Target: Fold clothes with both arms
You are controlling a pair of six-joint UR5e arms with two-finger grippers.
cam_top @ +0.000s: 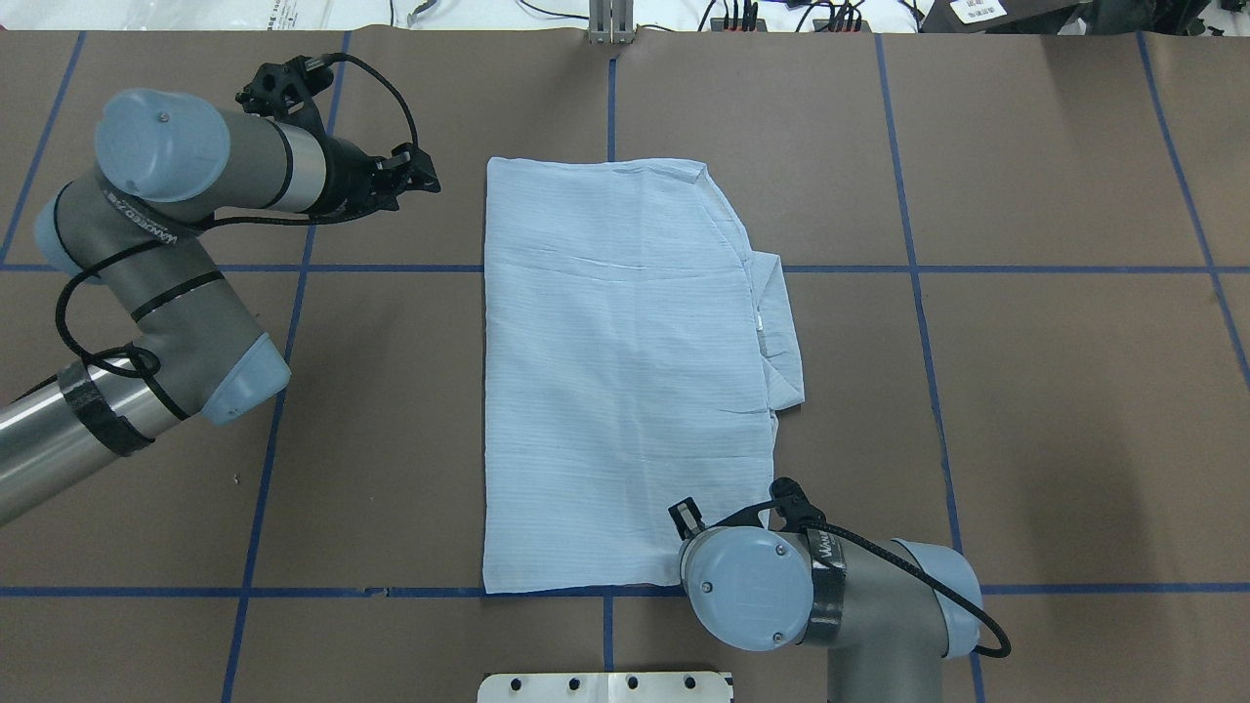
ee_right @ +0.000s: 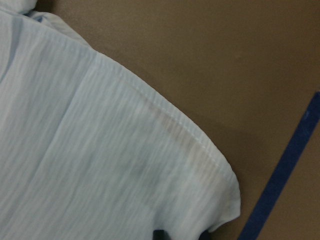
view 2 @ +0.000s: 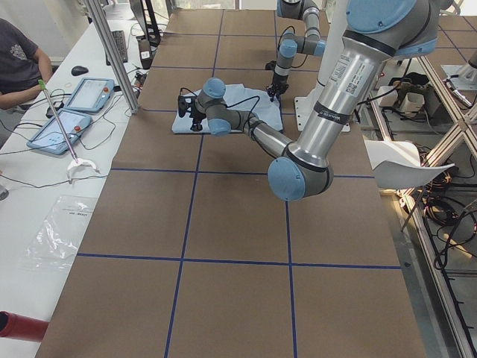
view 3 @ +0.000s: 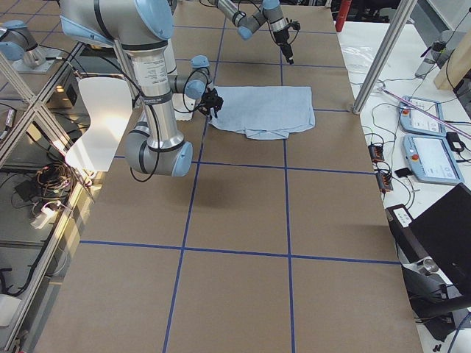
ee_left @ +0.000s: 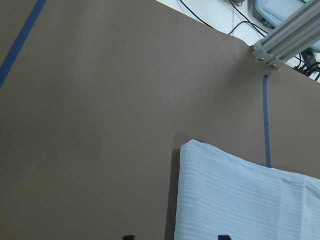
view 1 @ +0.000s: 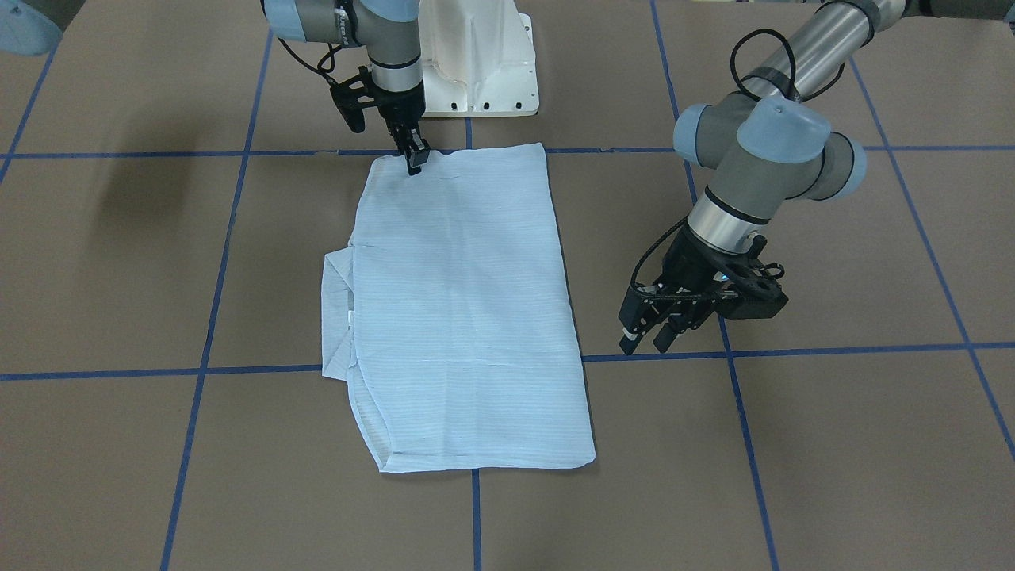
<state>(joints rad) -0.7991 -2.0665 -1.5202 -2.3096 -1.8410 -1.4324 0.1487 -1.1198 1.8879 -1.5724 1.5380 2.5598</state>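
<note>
The light-blue shirt point(view 1: 468, 301) point(cam_top: 615, 371) lies flat on the brown table as a folded rectangle. Its sleeve point(cam_top: 781, 332) sticks out on the robot's right side. My right gripper point(view 1: 414, 159) points straight down onto the shirt's corner nearest the robot base, and its fingers are closing on the cloth there. The right wrist view shows that corner point(ee_right: 220, 185) close up. From overhead, the right arm's wrist joint point(cam_top: 747, 586) hides that gripper. My left gripper point(view 1: 646, 337) point(cam_top: 420, 181) hangs open above bare table, off the shirt's far left corner point(ee_left: 192, 150), holding nothing.
The white pedestal base point(view 1: 476, 63) stands just behind the shirt. Blue tape lines point(view 1: 476, 515) grid the table. Beyond the far edge, a metal post point(view 2: 112, 52) and a side bench carry tablets point(view 2: 67, 127), and a seated person point(view 2: 19, 60) is there.
</note>
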